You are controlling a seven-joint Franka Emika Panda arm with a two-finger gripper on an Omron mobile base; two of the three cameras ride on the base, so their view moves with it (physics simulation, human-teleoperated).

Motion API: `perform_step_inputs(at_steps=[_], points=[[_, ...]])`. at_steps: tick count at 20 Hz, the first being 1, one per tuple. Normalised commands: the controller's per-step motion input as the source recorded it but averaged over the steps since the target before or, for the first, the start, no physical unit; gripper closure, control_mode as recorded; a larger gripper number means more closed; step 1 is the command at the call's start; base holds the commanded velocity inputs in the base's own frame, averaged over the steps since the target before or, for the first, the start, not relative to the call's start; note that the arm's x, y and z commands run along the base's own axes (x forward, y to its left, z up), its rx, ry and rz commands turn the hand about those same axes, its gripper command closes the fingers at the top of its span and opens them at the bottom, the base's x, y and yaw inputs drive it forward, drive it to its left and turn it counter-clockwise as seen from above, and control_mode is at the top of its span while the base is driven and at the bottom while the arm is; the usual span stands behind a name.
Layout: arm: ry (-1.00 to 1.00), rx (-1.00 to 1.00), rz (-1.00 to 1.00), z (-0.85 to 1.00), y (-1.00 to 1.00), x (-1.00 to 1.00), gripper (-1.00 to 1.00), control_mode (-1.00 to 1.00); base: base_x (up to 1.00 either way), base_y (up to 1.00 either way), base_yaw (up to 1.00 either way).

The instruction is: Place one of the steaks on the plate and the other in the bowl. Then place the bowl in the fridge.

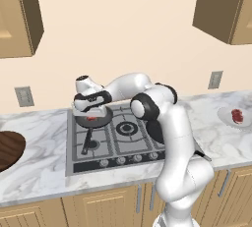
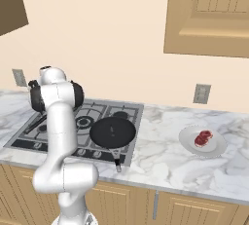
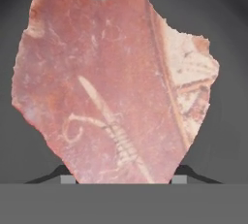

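Note:
A pale pink steak (image 3: 106, 87) lies in a black frying pan (image 1: 98, 121) on the stove's back left burner; a red sliver of the steak (image 1: 91, 119) shows under the hand. My gripper (image 3: 123, 179) reaches down into that pan (image 3: 227, 48), its fingertips (image 3: 68, 179) pressed against the steak's two sides, shut on it. The darker red steak (image 2: 203, 138) rests on the white plate (image 2: 187, 140) at the right of the counter, also seen as steak (image 1: 237, 115) and plate (image 1: 224, 116). The brown bowl (image 1: 7, 150) sits at the far left. The fridge is out of view.
A second black frying pan (image 2: 113, 132) sits on the front right burner of the stove (image 1: 123, 147), its handle pointing toward the counter edge. Wall cabinets (image 1: 226, 5) hang above. Marble counter (image 2: 155, 165) stretches between stove and plate.

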Motion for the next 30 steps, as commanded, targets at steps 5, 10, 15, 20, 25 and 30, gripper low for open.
perform_step_inputs(at_steps=[5, 10, 15, 20, 25, 30], points=[[0.00, 0.00, 0.00, 0.05, -0.02, -0.12, 1.00, -1.00, 0.00, 0.00, 0.00], [-0.07, 0.00, -0.01, 0.60, -0.30, -0.74, 1.00, -1.00, 0.00, 0.00, 0.00], [-0.07, 0.02, -0.03, 0.69, -0.75, -0.95, 1.00, -1.00, 0.00, 0.00, 0.00], [-0.32, 0.07, 0.07, 0.11, -0.99, -1.00, 1.00, -1.00, 0.00, 0.00, 0.00], [-0.19, 0.08, 0.37, 0.33, -1.00, -0.93, 1.00, -1.00, 0.00, 0.00, 0.00], [0.13, 0.06, 0.38, 0.96, -0.81, -0.38, 1.00, -1.00, 0.00, 0.00, 0.00]])
